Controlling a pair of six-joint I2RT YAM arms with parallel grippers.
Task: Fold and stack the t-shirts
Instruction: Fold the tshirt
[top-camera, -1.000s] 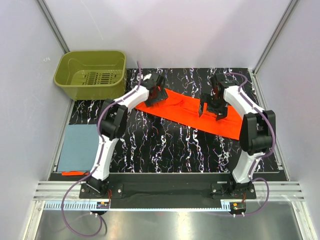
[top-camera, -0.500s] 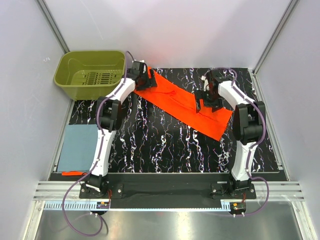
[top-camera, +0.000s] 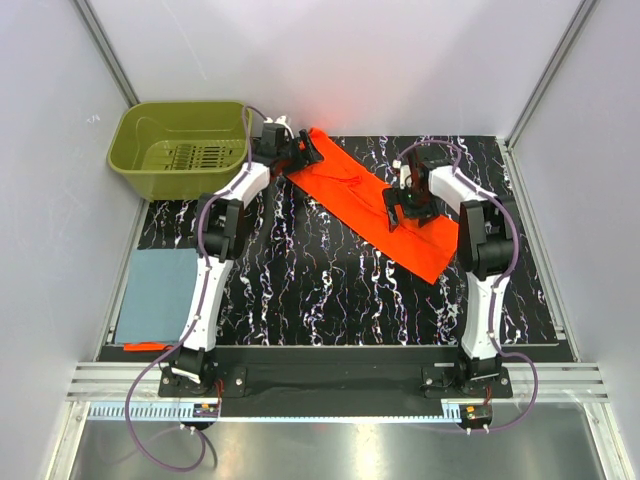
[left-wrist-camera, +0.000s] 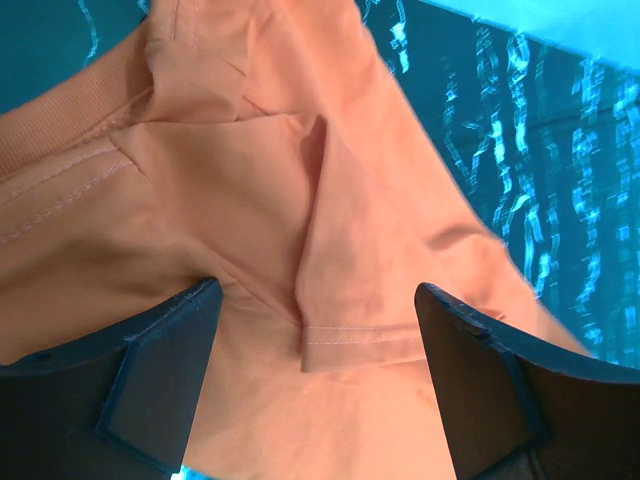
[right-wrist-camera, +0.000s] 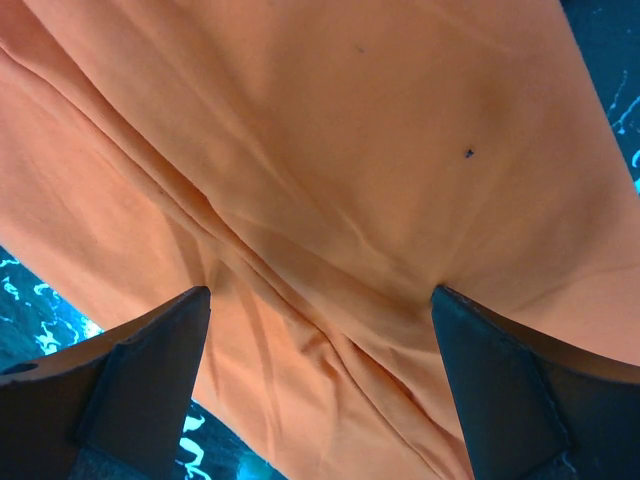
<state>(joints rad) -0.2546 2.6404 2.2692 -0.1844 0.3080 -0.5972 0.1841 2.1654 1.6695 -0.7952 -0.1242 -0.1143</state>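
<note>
Orange t-shirt (top-camera: 352, 190): a long creased band, lying flat and diagonal across the far half of the tabletop (top-camera: 300, 290), collar end far-left. Blue-grey t-shirt (top-camera: 160, 295): flat folded rectangle at the left edge, well apart.

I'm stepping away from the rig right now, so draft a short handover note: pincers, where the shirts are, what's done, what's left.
Left pincer: open, jaws either side of a hemmed fold at the far-left end of the orange t-shirt, close to the olive basket.
Right pincer: open, over the shirt's right part.
Orange t-shirt: a long diagonal strip on the black marbled mat, not yet a compact fold.
Blue-grey t-shirt: flat folded rectangle at the left edge.
Done: blue-grey folded.
Left: finish folding the orange one and stack it on the blue-grey.
</note>
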